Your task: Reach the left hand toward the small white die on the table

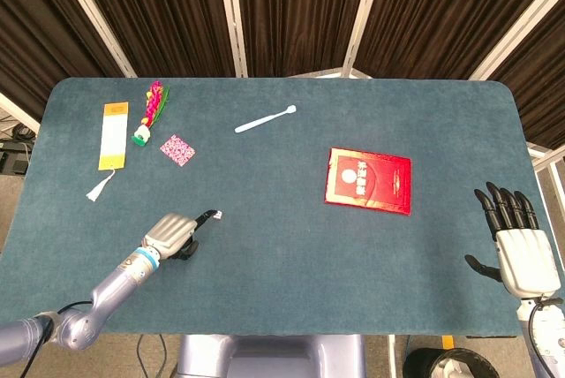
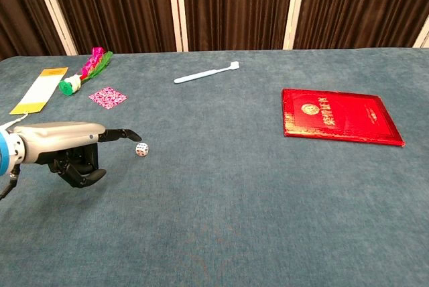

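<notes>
The small white die lies on the blue-green table, left of centre. My left hand sits just left of it, most fingers curled under and one dark finger stretched out toward it. That fingertip ends right at the die; whether it touches I cannot tell. The hand holds nothing. My right hand hovers at the table's near right edge, fingers spread and empty, seen only in the head view.
A red booklet lies right of centre. A white toothbrush lies at the back. At the far left are a pink patterned square, a yellow bookmark and a green-and-pink toy.
</notes>
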